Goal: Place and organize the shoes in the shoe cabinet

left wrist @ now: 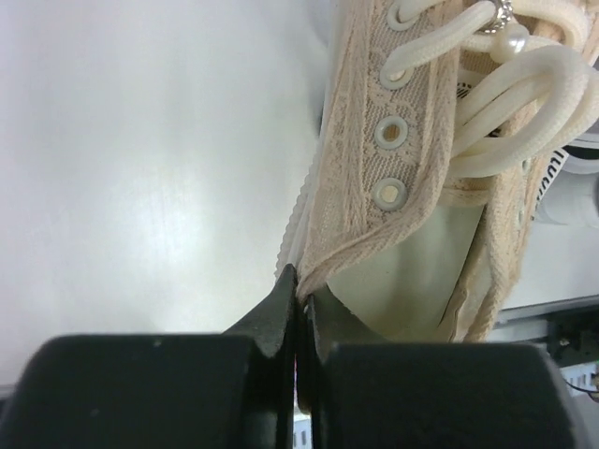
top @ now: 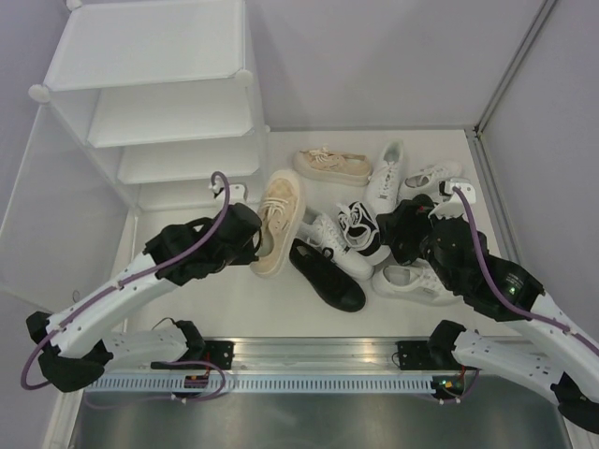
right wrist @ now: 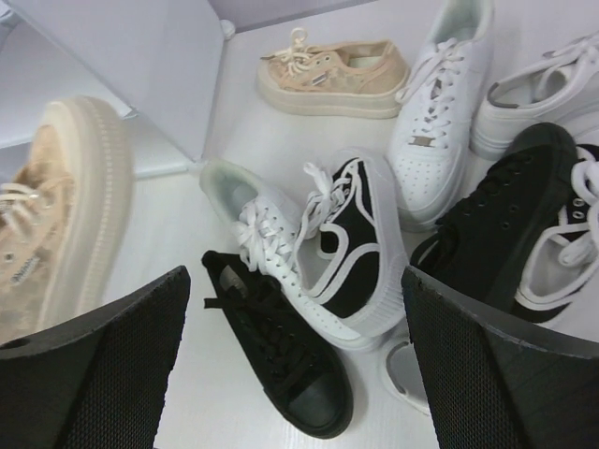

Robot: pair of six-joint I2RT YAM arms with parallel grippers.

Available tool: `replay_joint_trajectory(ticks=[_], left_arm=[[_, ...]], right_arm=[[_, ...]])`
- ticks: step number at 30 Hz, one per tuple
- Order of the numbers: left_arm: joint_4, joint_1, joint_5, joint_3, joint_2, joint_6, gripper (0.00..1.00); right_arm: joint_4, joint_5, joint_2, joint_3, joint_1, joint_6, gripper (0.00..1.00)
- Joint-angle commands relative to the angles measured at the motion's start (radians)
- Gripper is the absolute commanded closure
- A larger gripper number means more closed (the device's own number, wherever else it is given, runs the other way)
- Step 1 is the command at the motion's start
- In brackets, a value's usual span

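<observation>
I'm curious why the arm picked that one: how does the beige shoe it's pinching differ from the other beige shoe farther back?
The near beige shoe is pinched at its collar edge by the left gripper. The far beige shoe lies free, with no gripper on it. The near one points lengthwise away from the arms, while the far one sits crosswise on its sole. Both are beige lace-ups with thick pale soles, apparently a pair.

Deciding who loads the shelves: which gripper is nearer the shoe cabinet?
Left. The left gripper, shut on a beige shoe, is beside the shoe cabinet; the right gripper, open, is beyond the shoe pile.
</observation>
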Motion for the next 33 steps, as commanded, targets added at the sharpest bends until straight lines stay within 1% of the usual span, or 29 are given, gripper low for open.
replay_joint_trajectory(ticks=[1,3,4,5,6,7,8,9,10,11,12,13,16,18,19,20,22,27,28,30,33], left_arm=[[-0.205,0.022,-0.17,0.128,-0.057,-0.088,0.98],[-0.263,0.051,-0.198,0.19,-0.069,-0.083,0.98],[-0.292,0.074,-0.196,0.208,-0.08,-0.057,0.98],[-0.301,0.13,-0.193,0.248,-0.084,-0.042,0.98],[-0.298,0.16,-0.178,0.266,-0.09,-0.017,0.98],[-0.294,0.231,-0.161,0.286,-0.089,0.044,0.98],[-0.294,0.272,-0.143,0.34,-0.078,0.072,0.98],[-0.292,0.308,-0.103,0.369,-0.069,0.134,0.98],[-0.297,0.377,-0.086,0.436,-0.037,0.161,0.98],[-0.31,0.408,-0.075,0.47,-0.018,0.184,0.98],[-0.308,0.44,-0.06,0.504,0.001,0.245,0.98],[-0.303,0.506,-0.038,0.538,0.031,0.271,0.98],[-0.303,0.601,0.044,0.735,0.144,0.326,0.98],[-0.312,0.629,0.061,0.817,0.23,0.342,0.98],[-0.32,0.64,0.069,0.892,0.259,0.345,0.98],[-0.324,0.649,0.089,0.923,0.325,0.348,0.98],[-0.317,0.682,0.115,0.984,0.376,0.354,0.98],[-0.311,0.729,0.189,1.083,0.515,0.354,0.98],[-0.318,0.737,0.2,1.107,0.526,0.354,0.98],[-0.305,0.738,0.19,1.104,0.532,0.347,0.98],[-0.24,0.746,0.178,1.118,0.534,0.345,0.98]], right_arm=[[-0.049,0.096,-0.006,0.03,0.001,-0.048,0.02],[-0.055,0.099,-0.004,0.036,0.002,-0.051,0.02],[-0.053,0.102,-0.001,0.036,0.001,-0.057,0.02],[-0.052,0.102,0.003,0.036,0.002,-0.06,0.02],[-0.049,0.101,0.006,0.041,0.001,-0.062,0.02],[-0.05,0.101,0.009,0.044,0.001,-0.065,0.02],[-0.047,0.101,0.016,0.047,0.002,-0.071,0.02],[-0.049,0.099,0.017,0.053,0.002,-0.071,0.02],[-0.047,0.098,0.019,0.056,0.001,-0.077,0.02],[-0.044,0.095,0.019,0.058,0.002,-0.079,0.02],[-0.044,0.091,0.02,0.059,0.002,-0.08,0.02],[-0.041,0.09,0.017,0.059,0.001,-0.082,0.02],[-0.035,0.084,0.011,0.053,0.002,-0.088,0.02],[-0.038,0.081,0.008,0.052,0.001,-0.089,0.02],[-0.039,0.079,0.005,0.05,0.001,-0.089,0.02],[-0.036,0.079,0.002,0.046,0.001,-0.088,0.02],[-0.03,0.079,-0.009,0.033,0.002,-0.088,0.02],[-0.029,0.084,-0.021,0.01,0.001,-0.094,0.02],[-0.032,0.082,-0.021,0.01,0.002,-0.094,0.02],[-0.033,0.082,-0.026,0.003,0.001,-0.097,0.02],[-0.032,0.09,-0.026,-0.007,0.001,-0.097,0.02]])
